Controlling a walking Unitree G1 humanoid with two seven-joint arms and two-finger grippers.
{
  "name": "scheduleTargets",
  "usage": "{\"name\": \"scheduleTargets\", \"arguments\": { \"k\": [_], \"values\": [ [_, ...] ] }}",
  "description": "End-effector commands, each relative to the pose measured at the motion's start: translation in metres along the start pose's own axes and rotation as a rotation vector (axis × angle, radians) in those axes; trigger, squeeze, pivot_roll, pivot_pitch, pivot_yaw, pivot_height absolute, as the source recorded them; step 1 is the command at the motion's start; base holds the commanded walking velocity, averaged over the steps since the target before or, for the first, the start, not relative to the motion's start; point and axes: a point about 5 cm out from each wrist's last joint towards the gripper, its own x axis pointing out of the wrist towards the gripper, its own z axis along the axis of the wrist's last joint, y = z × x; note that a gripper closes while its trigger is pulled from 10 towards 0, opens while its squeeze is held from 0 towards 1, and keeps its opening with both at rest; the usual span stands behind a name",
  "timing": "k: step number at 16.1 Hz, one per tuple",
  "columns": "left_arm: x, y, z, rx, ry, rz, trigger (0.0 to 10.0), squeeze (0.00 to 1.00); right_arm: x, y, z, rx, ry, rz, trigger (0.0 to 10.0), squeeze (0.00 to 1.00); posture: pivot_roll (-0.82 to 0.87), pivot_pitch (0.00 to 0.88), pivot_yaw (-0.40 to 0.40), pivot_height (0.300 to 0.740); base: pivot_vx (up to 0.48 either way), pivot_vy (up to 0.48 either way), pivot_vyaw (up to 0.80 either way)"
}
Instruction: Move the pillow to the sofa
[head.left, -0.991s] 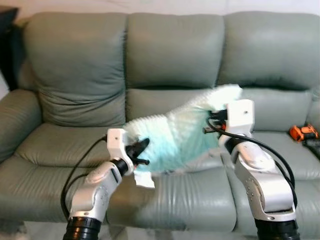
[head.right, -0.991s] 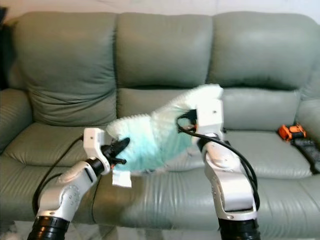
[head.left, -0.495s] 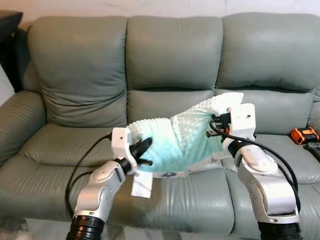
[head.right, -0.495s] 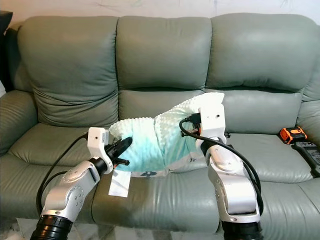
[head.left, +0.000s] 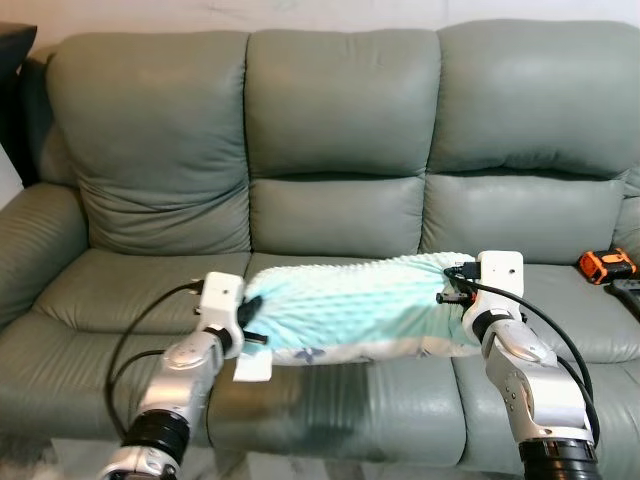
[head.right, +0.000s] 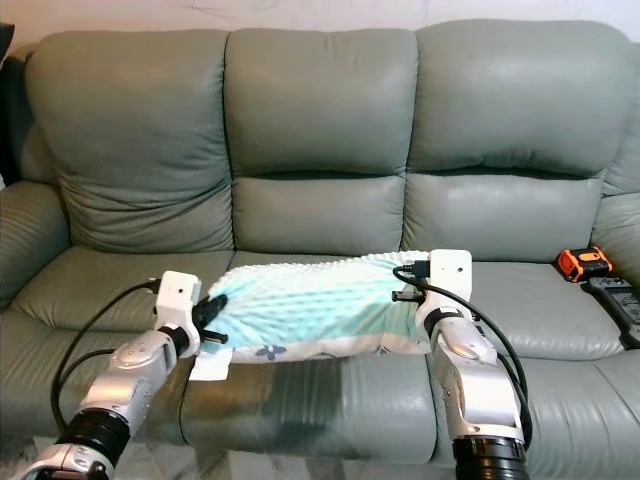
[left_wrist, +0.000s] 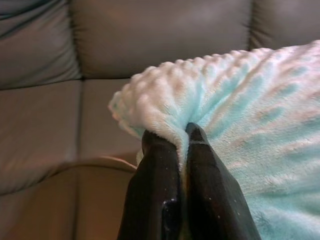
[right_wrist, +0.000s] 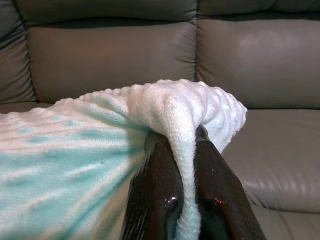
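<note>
A mint-green bumpy pillow (head.left: 350, 310) is held stretched above the middle seat of the grey-green sofa (head.left: 330, 130). My left gripper (head.left: 248, 322) is shut on the pillow's left edge; in the left wrist view the black fingers (left_wrist: 160, 185) pinch a fold of the fleece (left_wrist: 240, 120). My right gripper (head.left: 447, 296) is shut on the pillow's right corner; in the right wrist view a fold (right_wrist: 180, 115) is squeezed between both fingers (right_wrist: 155, 185). A white tag (head.left: 254, 368) hangs below the pillow's left end.
An orange and black power tool (head.left: 606, 265) lies on the right seat cushion, with a dark object (head.left: 630, 290) beside it at the frame edge. The left seat cushion (head.left: 110, 290) is bare. A dark piece of furniture (head.left: 15, 90) stands left of the sofa.
Both arms have lowered and spread apart. The pillow, held bunched up above the seat before, now hangs stretched above the middle cushion, both grippers still clamped on it.
</note>
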Motion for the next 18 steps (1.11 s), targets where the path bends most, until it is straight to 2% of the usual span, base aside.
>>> {"name": "scheduleTargets", "arguments": {
  "k": [1, 3, 5, 6, 7, 9, 11, 12, 14, 15, 18],
  "values": [
    [-0.005, 0.016, 0.001, 0.005, -0.019, 0.066, 10.0, 0.0, -0.003, 0.003, -0.002, -0.004, -0.015, -0.01, 10.0, 0.0, -0.13, 0.0, 0.048, 0.74, 0.0, 0.0, 0.0],
    [-0.011, 0.025, -0.009, -0.001, -0.008, 0.108, 10.0, 0.0, -0.01, 0.012, -0.016, 0.01, 0.003, 0.0, 10.0, 0.0, -0.12, 0.0, 0.049, 0.74, 0.0, 0.0, 0.0],
    [-0.013, 0.026, -0.016, -0.004, 0.0, 0.123, 10.0, 0.0, -0.015, 0.017, -0.024, 0.021, 0.005, 0.003, 10.0, 0.0, -0.12, 0.011, 0.051, 0.74, 0.0, 0.0, 0.0],
    [-0.011, 0.025, -0.017, 0.002, 0.005, 0.133, 10.0, 0.0, -0.017, 0.017, -0.03, 0.035, 0.019, -0.012, 10.0, 0.0, -0.11, 0.057, 0.051, 0.74, 0.0, 0.0, 0.0],
    [-0.009, 0.023, -0.016, 0.002, 0.003, 0.132, 10.0, 0.0, -0.021, 0.018, -0.033, 0.059, 0.034, -0.007, 10.0, 0.0, -0.11, 0.086, 0.053, 0.74, 0.0, 0.0, 0.0],
    [-0.003, 0.018, -0.014, -0.004, 0.005, 0.115, 10.0, 0.0, -0.023, 0.018, -0.035, 0.046, 0.032, -0.01, 10.0, 0.0, -0.12, 0.119, 0.056, 0.74, 0.0, 0.0, 0.0],
    [0.004, 0.003, -0.01, 0.008, -0.007, 0.054, 10.0, 0.0, -0.024, 0.017, -0.037, 0.056, 0.03, -0.019, 10.0, 0.0, -0.13, 0.153, 0.056, 0.74, 0.0, 0.0, 0.0],
    [0.009, -0.006, -0.006, -0.004, -0.028, 0.012, 10.0, 0.0, -0.023, 0.018, -0.038, 0.072, 0.022, -0.013, 10.0, 0.0, -0.14, 0.169, 0.055, 0.74, 0.0, 0.0, 0.0],
    [0.018, -0.006, 0.013, -0.068, -0.074, 0.067, 10.0, 0.0, -0.018, 0.019, -0.033, 0.114, -0.034, -0.016, 10.0, 0.0, -0.13, 0.195, 0.06, 0.74, 0.0, 0.0, 0.0],
    [0.023, -0.006, 0.027, -0.089, -0.115, 0.087, 10.0, 0.0, -0.014, 0.02, -0.027, 0.092, -0.084, -0.006, 10.0, 0.0, -0.13, 0.204, 0.061, 0.74, 0.0, 0.0, 0.0],
    [0.033, -0.021, 0.055, -0.07, -0.208, 0.047, 10.0, 0.0, -0.005, 0.02, -0.022, 0.057, -0.139, 0.012, 10.0, 0.0, -0.11, 0.224, 0.069, 0.74, 0.0, 0.0, 0.0]
  ]
}}
